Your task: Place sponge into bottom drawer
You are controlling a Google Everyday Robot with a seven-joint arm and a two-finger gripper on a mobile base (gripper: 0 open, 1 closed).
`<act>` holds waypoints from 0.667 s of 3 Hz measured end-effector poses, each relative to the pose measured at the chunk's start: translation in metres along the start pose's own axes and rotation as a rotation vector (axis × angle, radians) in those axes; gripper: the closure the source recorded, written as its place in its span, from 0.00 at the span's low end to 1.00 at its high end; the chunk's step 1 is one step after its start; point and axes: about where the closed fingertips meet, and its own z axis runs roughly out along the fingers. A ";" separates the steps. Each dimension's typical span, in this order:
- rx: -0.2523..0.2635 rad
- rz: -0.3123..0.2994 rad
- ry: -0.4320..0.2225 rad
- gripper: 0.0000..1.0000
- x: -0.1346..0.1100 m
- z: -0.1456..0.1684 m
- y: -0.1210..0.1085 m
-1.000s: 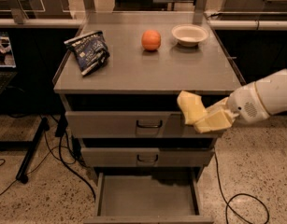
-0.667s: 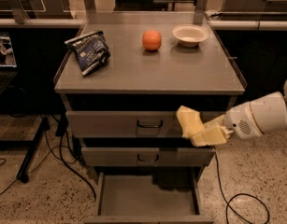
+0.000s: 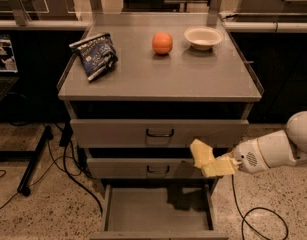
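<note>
- Fingers (image 3: 224,167) of the gripper (image 3: 212,165) are closed on the sponge (image 3: 200,152), which sticks up and to the left out of their grip. The arm reaches in from the right edge of the view, level with the middle drawer front.
- Below the gripper, the bottom drawer (image 3: 143,214) is pulled out wide with its flat grey floor showing. The sponge hangs in the air over its right rear part, not touching it.
- By my reading, the pick-up is done and the drawer is open. What is left is to lower the sponge into the tray and release it.
- The two upper drawers (image 3: 118,133) are shut.
- Farther back, the table (image 3: 193,79) carries a chip bag (image 3: 95,55) on the left, an orange ball (image 3: 162,43) in the middle and a white bowl (image 3: 203,36) on the right. All are well apart from the gripper.
</note>
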 end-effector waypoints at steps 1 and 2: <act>0.000 0.000 0.000 1.00 0.000 0.000 0.000; -0.019 0.032 0.022 1.00 0.013 0.019 -0.003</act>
